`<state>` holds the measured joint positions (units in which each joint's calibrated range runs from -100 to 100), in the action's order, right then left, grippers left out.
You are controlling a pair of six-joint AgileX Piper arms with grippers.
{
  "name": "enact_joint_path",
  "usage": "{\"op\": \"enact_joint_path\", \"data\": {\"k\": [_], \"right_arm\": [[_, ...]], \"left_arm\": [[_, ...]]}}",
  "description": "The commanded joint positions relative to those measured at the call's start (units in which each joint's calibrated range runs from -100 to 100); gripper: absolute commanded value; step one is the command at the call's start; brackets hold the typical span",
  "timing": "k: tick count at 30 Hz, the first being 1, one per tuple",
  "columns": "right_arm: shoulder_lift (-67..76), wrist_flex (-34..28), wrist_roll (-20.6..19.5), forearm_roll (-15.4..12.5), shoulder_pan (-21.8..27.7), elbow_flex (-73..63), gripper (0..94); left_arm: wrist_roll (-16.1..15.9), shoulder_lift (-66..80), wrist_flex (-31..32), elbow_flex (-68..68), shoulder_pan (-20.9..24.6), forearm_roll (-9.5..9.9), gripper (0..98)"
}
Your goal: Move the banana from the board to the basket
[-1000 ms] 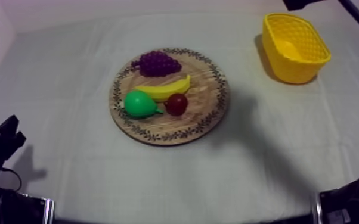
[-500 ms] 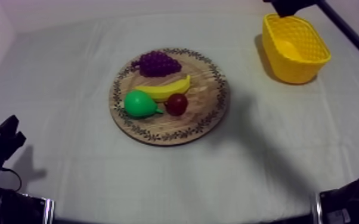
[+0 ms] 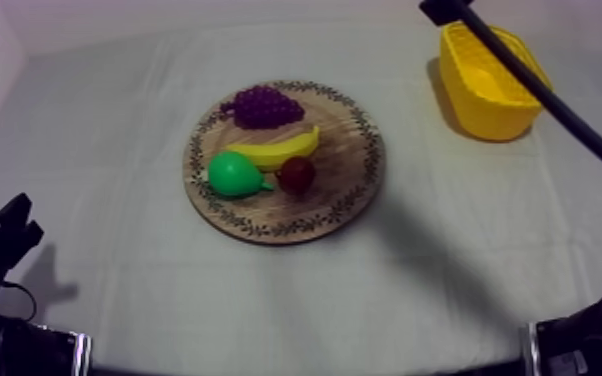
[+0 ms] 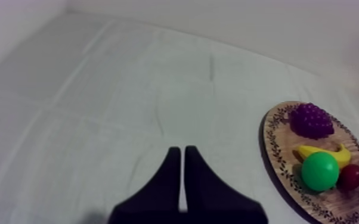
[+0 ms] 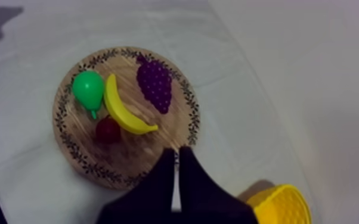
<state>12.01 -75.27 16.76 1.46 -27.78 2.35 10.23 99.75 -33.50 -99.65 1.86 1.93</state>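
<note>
Nearest, lower left of the top frame, the left claw [image 4: 182, 152] sits over bare tabletop [image 3: 115, 280], tips pressed together, holding nothing, well apart from the wooden board [image 3: 350, 150]. Mid-frame on that board the banana [image 3: 277, 150] lies flat btw the grapes [image 3: 262, 105] behind and the pear [image 3: 233, 173] & small red fruit [image 3: 295, 174] in front. Its long axis runs lower left to upper right, one end twd the yellow basket [image 3: 485, 100]. Farthest, upper right, the right arm [image 3: 525, 75] slants across the basket. The right claw [image 5: 177, 154] is closed to a narrow wedge too, empty, high above the table, well away from the banana. Right's the nearer one; I'd say it must open and square up across the banana.
</note>
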Motion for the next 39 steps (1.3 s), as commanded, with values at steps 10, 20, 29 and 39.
{"op": "enact_joint_path", "data": {"k": [10, 20, 29, 39], "right_arm": [[-10.7, -8.35, 4.08, -0.29, -0.9, -13.57, 0.4], [-19.04, -16.19, 4.7, -0.25, -2.71, -23.0, 0.4], [-25.74, -19.96, 3.59, -0.42, -3.69, -29.19, 0.4], [-28.59, -19.78, 2.67, 0.51, -3.84, -31.51, 1.1]], "left_arm": [[0.0, 0.0, -0.05, -0.01, -0.02, 0.0, 0.0], [0.0, 0.0, -0.05, -0.01, -0.02, 0.0, 0.0], [0.0, 0.0, -0.05, -0.01, -0.02, 0.0, 0.0], [0.0, 0.0, -0.05, -0.01, -0.02, 0.0, 0.0]]}}
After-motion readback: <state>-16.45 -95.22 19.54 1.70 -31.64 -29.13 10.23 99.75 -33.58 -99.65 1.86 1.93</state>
